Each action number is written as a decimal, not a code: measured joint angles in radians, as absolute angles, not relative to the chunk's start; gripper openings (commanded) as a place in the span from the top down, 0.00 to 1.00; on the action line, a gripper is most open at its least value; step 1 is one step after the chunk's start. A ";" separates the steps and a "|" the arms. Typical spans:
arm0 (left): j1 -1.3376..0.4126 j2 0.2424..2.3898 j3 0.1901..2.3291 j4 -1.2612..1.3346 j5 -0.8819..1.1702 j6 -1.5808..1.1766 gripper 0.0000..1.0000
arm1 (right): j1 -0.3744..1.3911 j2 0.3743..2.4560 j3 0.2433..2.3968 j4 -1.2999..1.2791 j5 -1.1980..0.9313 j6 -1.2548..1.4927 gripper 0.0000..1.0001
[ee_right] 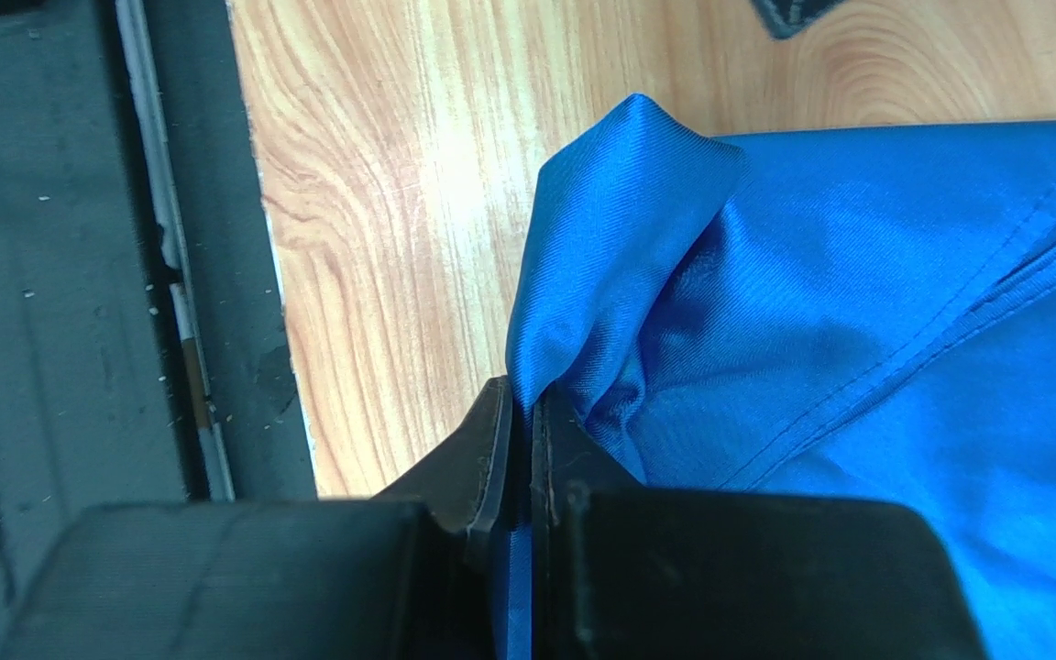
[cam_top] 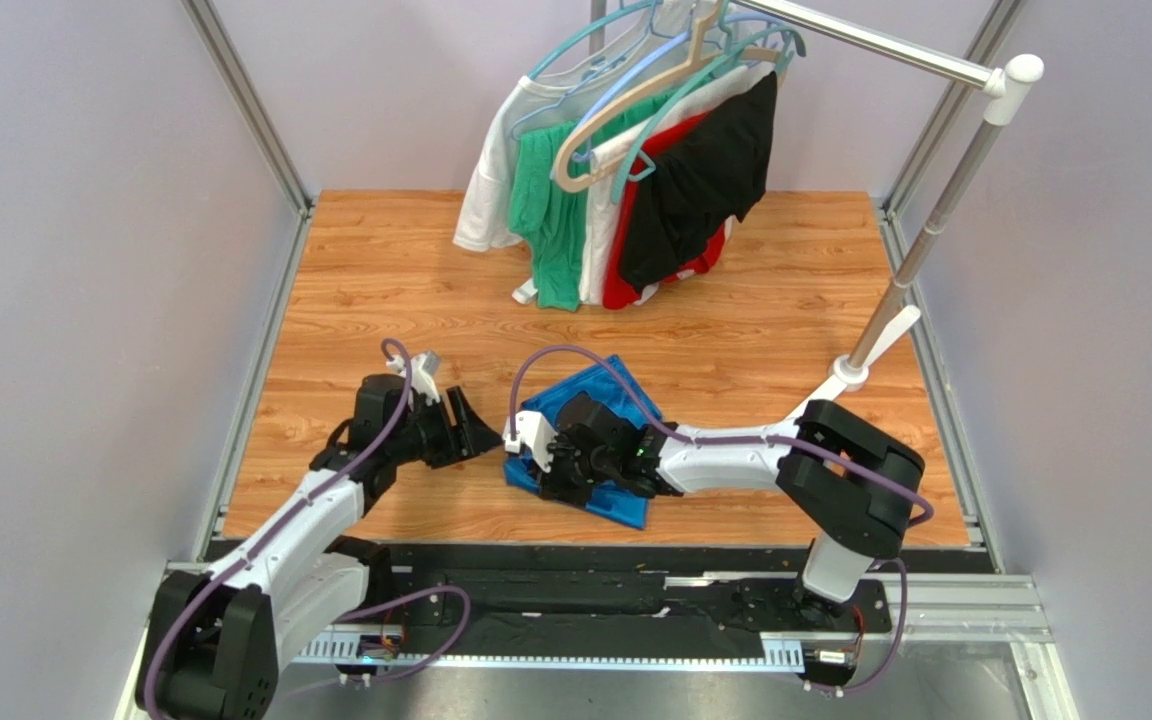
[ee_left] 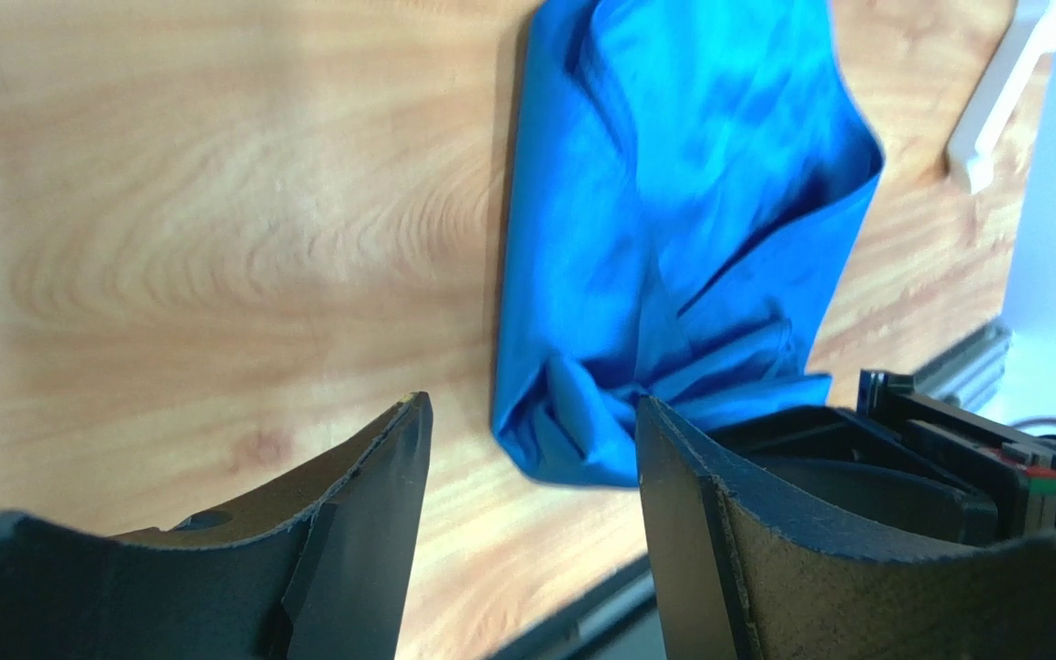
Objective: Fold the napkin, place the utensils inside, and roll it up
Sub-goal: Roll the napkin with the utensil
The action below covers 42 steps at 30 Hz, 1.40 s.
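The royal-blue napkin (cam_top: 597, 450) lies crumpled on the wooden table near the front edge; it also shows in the left wrist view (ee_left: 685, 206) and the right wrist view (ee_right: 878, 316). My right gripper (ee_right: 524, 413) is shut on a raised fold of the napkin at its front left corner, and it sits over the cloth in the top view (cam_top: 555, 462). My left gripper (ee_left: 534, 440) is open and empty, just left of the napkin (cam_top: 474, 428), with bare wood between its jaws. No utensils are in view.
A rack with a metal rail (cam_top: 898, 53) holds green, white, red and black garments on hangers (cam_top: 627, 180) at the back of the table. Its slanted pole (cam_top: 913, 255) stands at the right. A black strip (cam_top: 612, 578) runs along the table's front edge.
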State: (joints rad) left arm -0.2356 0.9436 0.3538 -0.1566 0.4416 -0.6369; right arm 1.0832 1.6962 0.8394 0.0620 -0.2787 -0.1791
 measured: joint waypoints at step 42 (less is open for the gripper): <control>-0.368 1.088 0.054 0.723 0.620 -0.559 0.35 | 0.802 1.905 1.075 -0.219 -0.910 -0.216 1.00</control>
State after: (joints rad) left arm -0.3683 1.0878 0.0544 0.7235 0.6201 -0.5594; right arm 0.8024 1.9045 1.0748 -0.2188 -0.9096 -0.2165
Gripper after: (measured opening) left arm 0.648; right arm 0.034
